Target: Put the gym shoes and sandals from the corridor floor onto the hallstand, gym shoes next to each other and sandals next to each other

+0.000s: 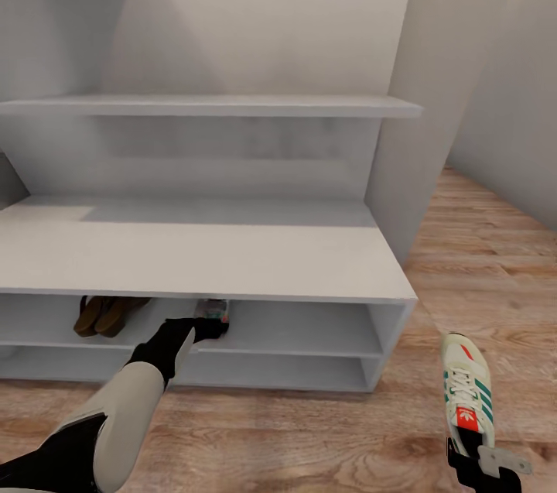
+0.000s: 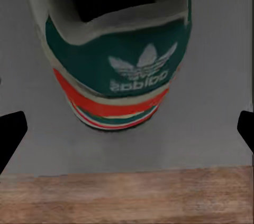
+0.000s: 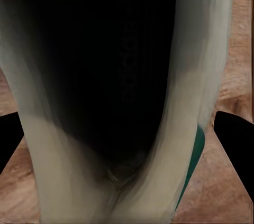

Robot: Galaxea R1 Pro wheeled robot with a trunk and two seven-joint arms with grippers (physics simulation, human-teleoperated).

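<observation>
A: From the head view, where do things lie?

B: The hallstand [image 1: 232, 261] is a pale, matt grey-white unit. Its broad low surface caps two open shelves. The two sandals [image 1: 104, 315], flat brown leather, stand together on the upper shelf at about nine o'clock from the left claw [image 1: 207, 329]. That claw reaches into the same shelf, with one gym shoe [image 1: 214, 310] just beyond it at twelve o'clock. The other gym shoe [image 1: 466, 391] is at the right claw [image 1: 480, 460], over the corridor floor [image 1: 325, 431]. Its long axis runs toward twelve o'clock, toe away from the robot. The empty space beside the shelved shoe lies at about ten o'clock from it, so I judge the right arm must carry it that way.

A: And the left wrist view?

B: The shelved shoe's heel [image 2: 119, 71] faces the camera: green suede-like tab with a white trefoil, red and white sole bands. It sits on the grey shelf board, with grainy wood planks [image 2: 127, 197] at the near edge. The left claw's dark fingertips [image 2: 11, 134] stand wide apart, clear of the shoe.

A: The right wrist view?

B: I see the dark mouth and cream lining of the second shoe [image 3: 121, 102], with a sliver of green trim. The dark fingertips [image 3: 233, 139] flank it. They are clamped on it.
</observation>
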